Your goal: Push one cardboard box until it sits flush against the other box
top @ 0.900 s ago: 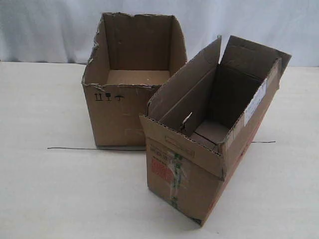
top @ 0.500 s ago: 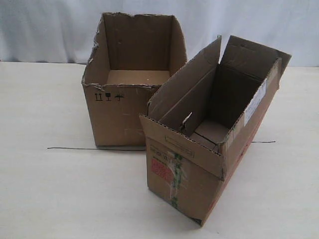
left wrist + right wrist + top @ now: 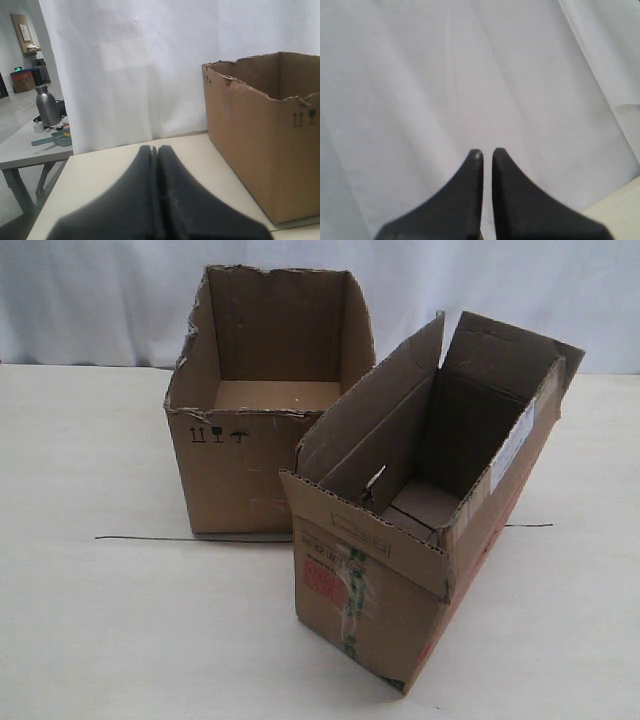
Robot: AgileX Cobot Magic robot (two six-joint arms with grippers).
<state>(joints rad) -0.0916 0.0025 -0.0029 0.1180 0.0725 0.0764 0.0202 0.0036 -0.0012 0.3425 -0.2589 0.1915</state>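
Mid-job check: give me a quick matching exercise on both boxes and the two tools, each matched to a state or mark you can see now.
Things:
1. narrow box
2. wide box
3. left tool
4. right tool

States:
A. ragged torn rim, black symbols
B. tips pressed together, beside a box
C. red label, flaps up
D. thin slit between tips, facing white curtain

Pairs: 1-C, 2-A, 3-B, 4-D

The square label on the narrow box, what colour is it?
Red label, seen best in the exterior view.
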